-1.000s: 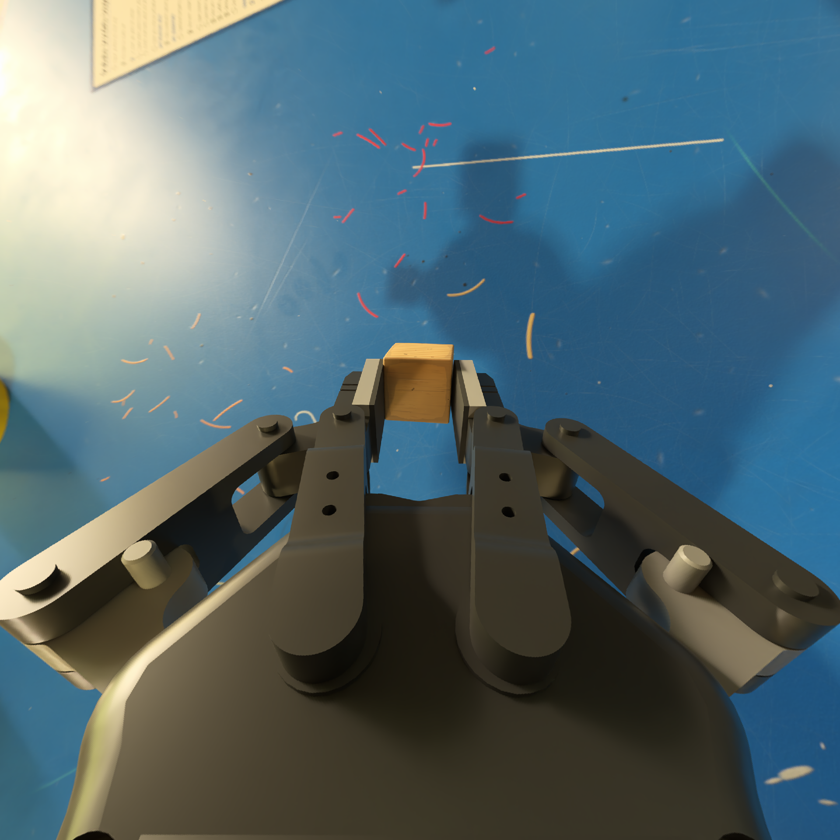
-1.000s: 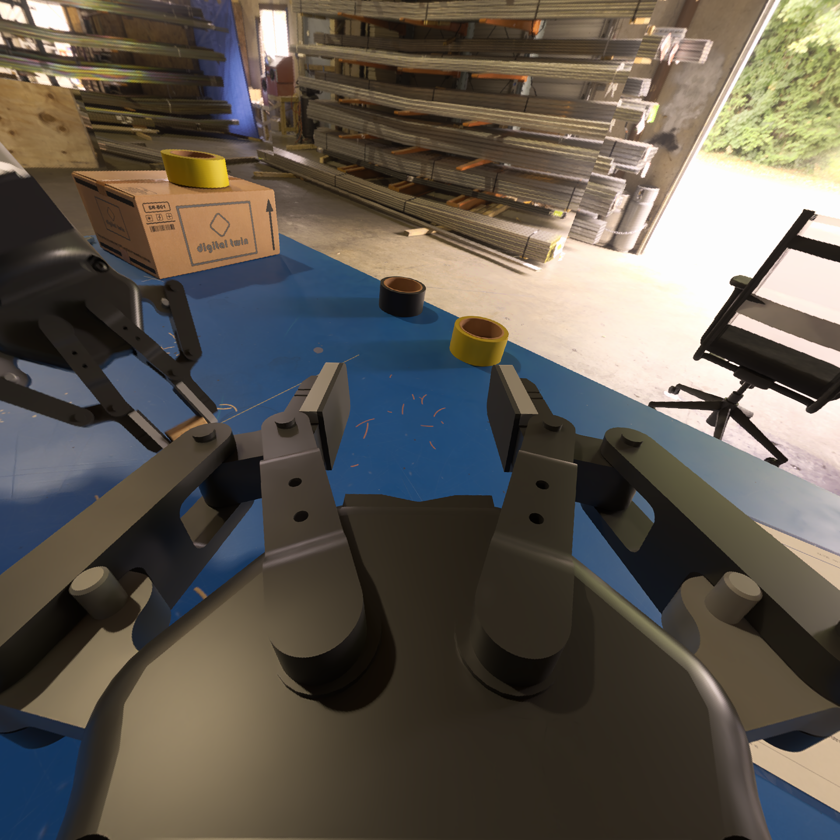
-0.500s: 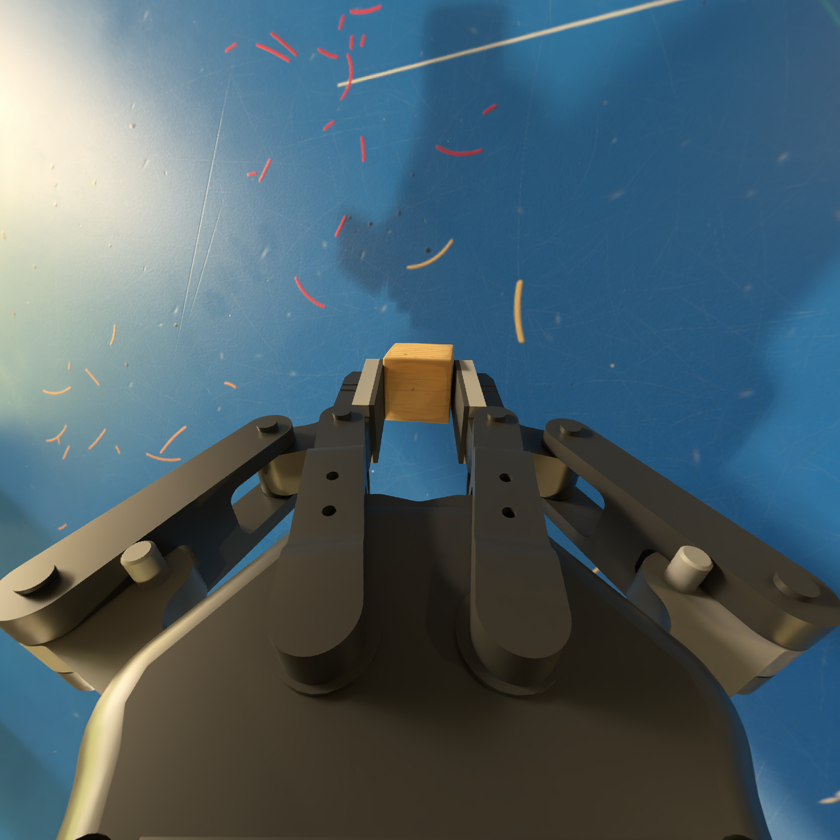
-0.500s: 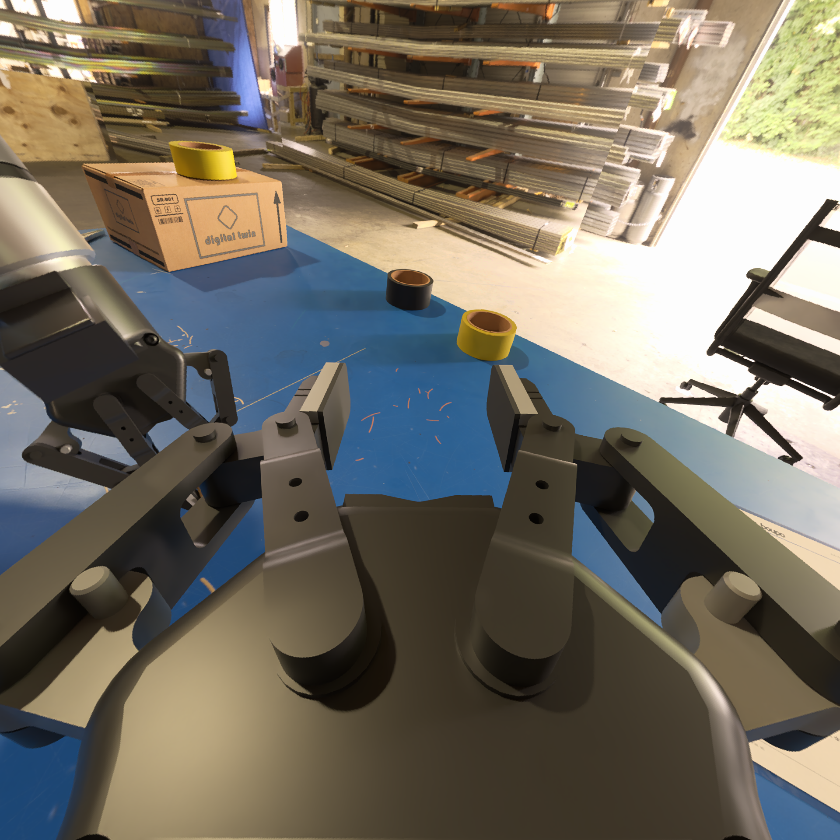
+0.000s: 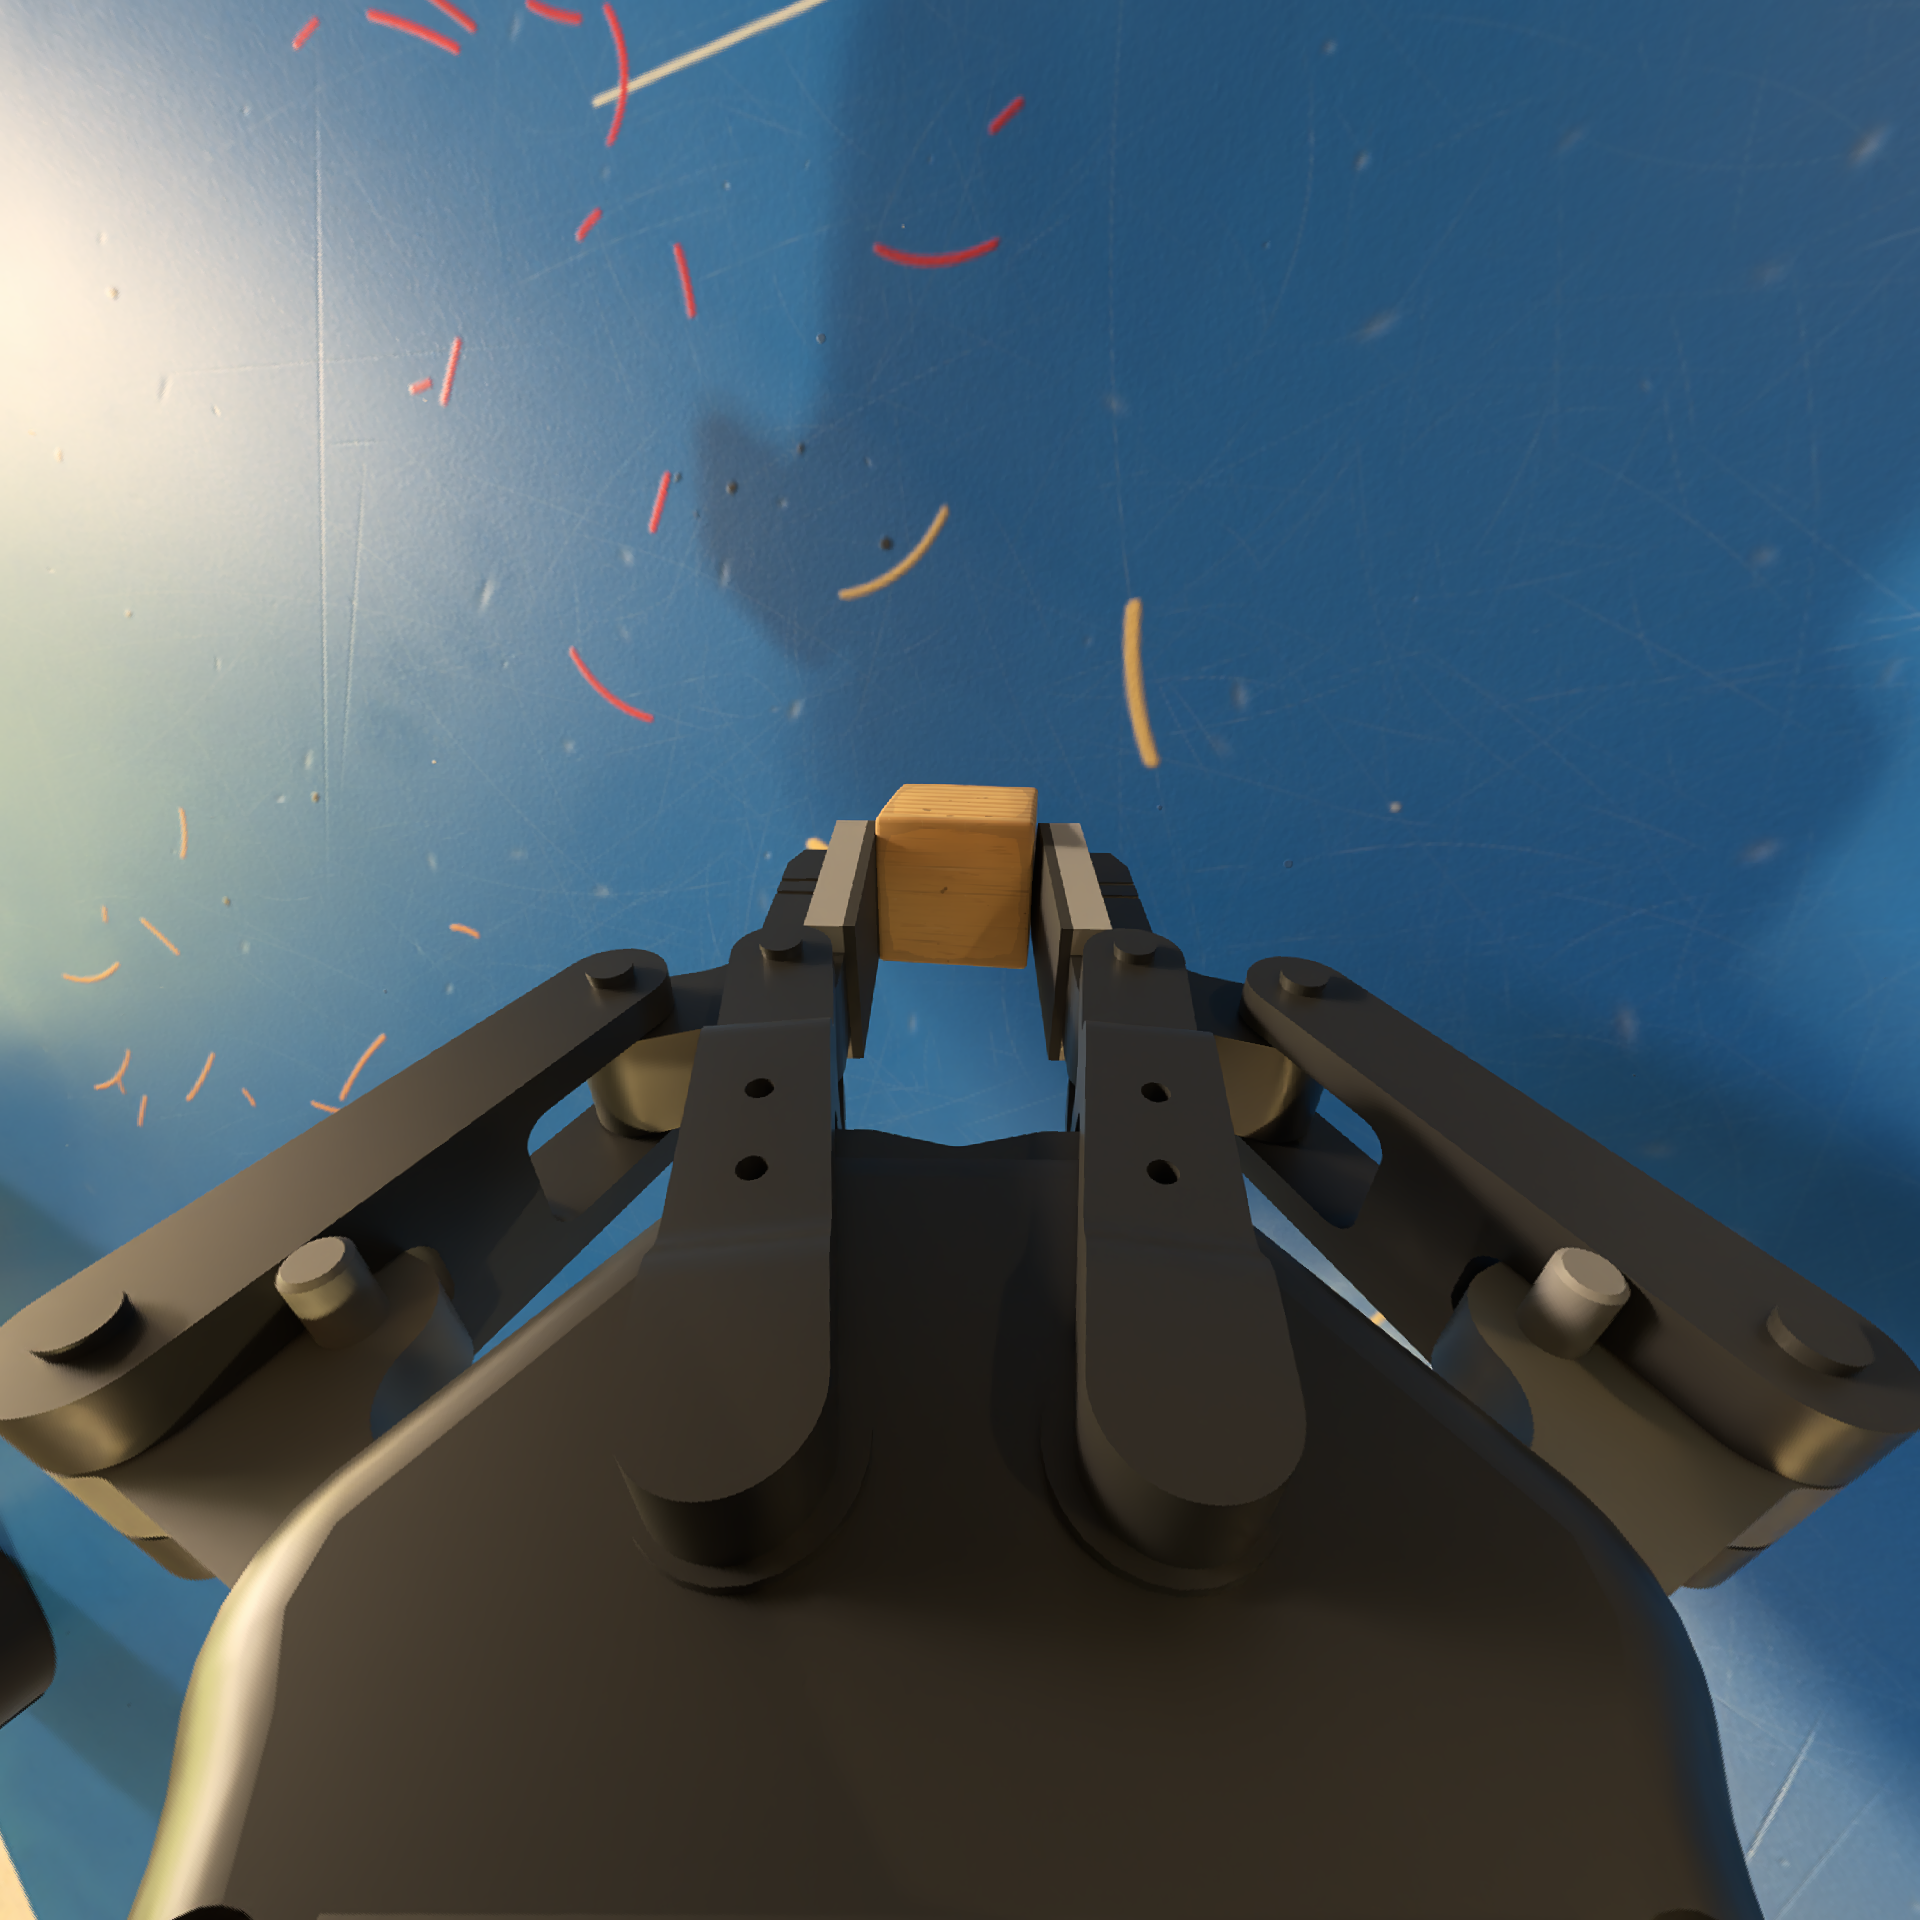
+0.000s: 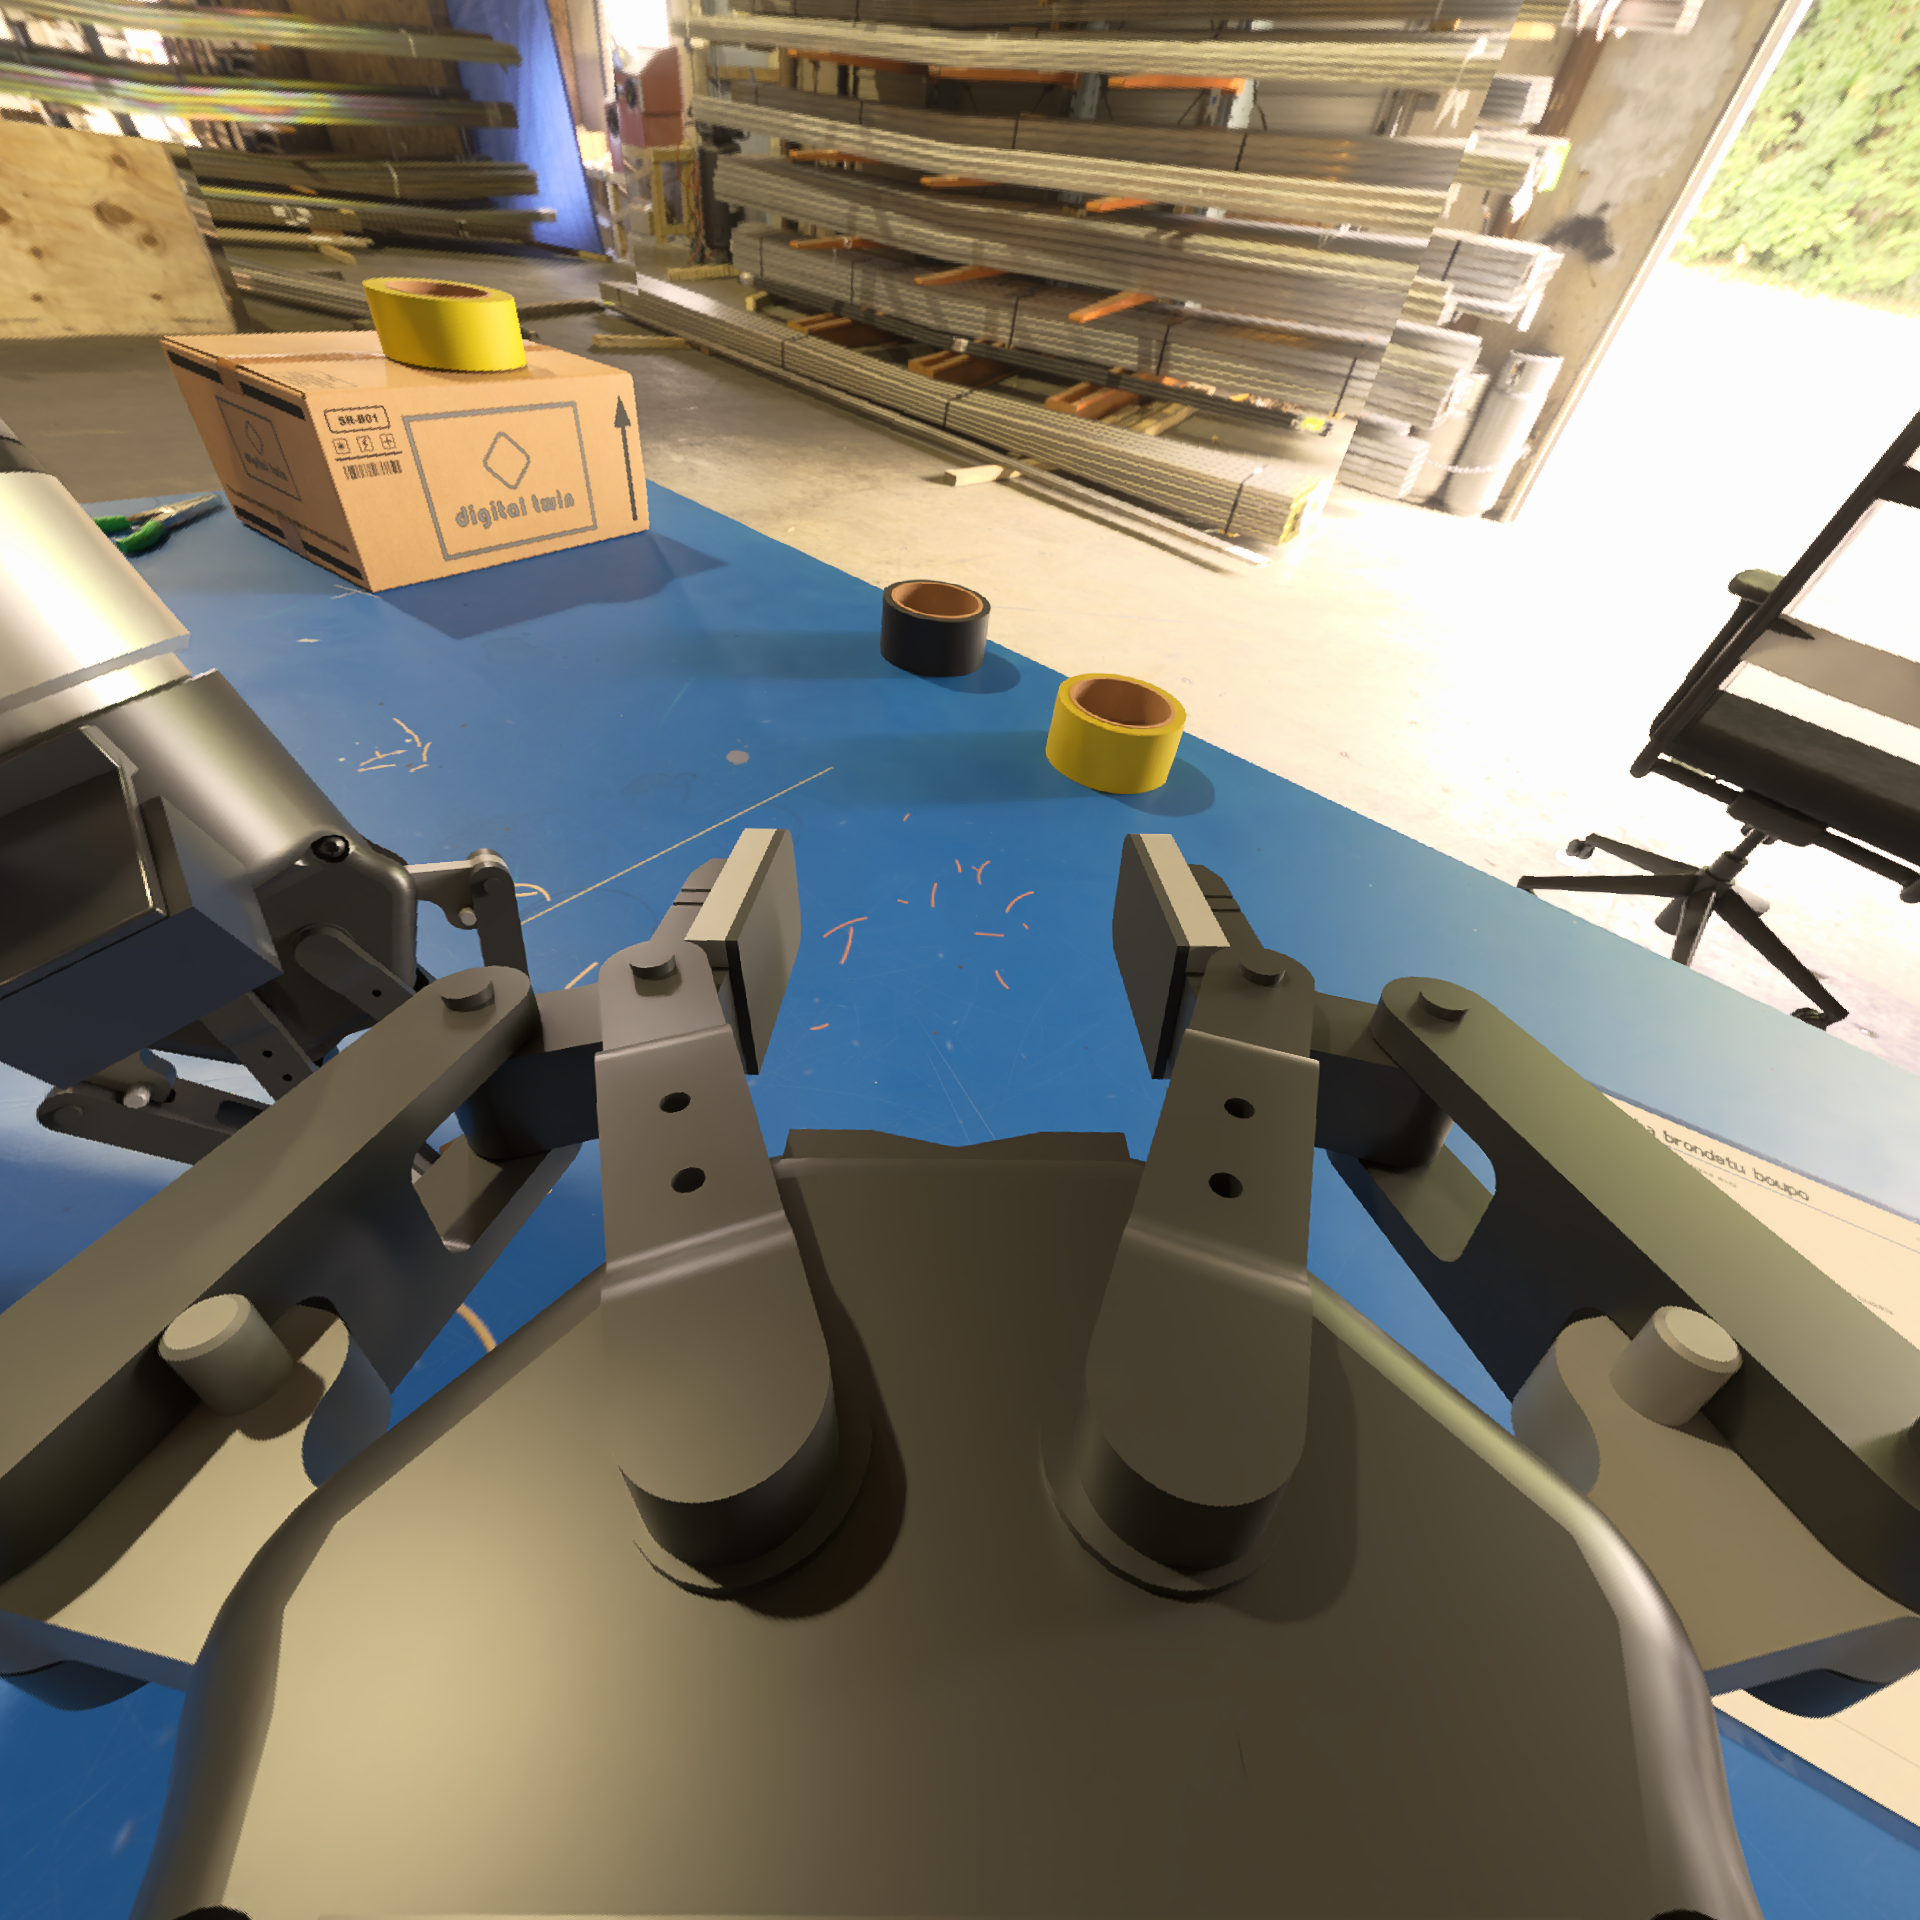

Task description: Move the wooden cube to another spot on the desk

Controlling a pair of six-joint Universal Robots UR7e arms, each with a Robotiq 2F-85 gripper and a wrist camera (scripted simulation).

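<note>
**Wooden cube clamped in the left gripper above the blue counter**

Wood-grained and pale orange, the small wooden cube [image 5: 956, 883] sat pinched between the two flat grey pads [image 5: 844, 894] of the left gripper [image 5: 954, 906], one pad pressed against each of its side faces. Only the outer ends of the pads held it, and its far end stood slightly past them. Whether the cube touched the scuffed blue counter [image 5: 1455, 468] beyond it could not be told from the wrist view. Thin red slivers [image 5: 935, 255] lay scattered ahead of the gripper and to its left, with a few curved orange slivers [image 5: 1138, 681] just beyond the cube on the right and more far off to the left.

The right gripper [image 6: 954, 940] held nothing, its pads spread wide apart over bare counter [image 6: 644, 665] flecked with orange slivers. Ahead of it and to the right stood a yellow tape roll [image 6: 1114, 732], with a black tape roll [image 6: 934, 627] a little farther on. Farther still, ahead to the left, a brown cardboard box [image 6: 416, 457] carried a second yellow tape roll [image 6: 445, 323] on its top. The left arm's grey wrist [image 6: 135, 831] reached in on the left side of that view, its fingers hidden behind the right gripper's linkage. A black office chair [image 6: 1797, 748] stood off the counter to the right.
</note>
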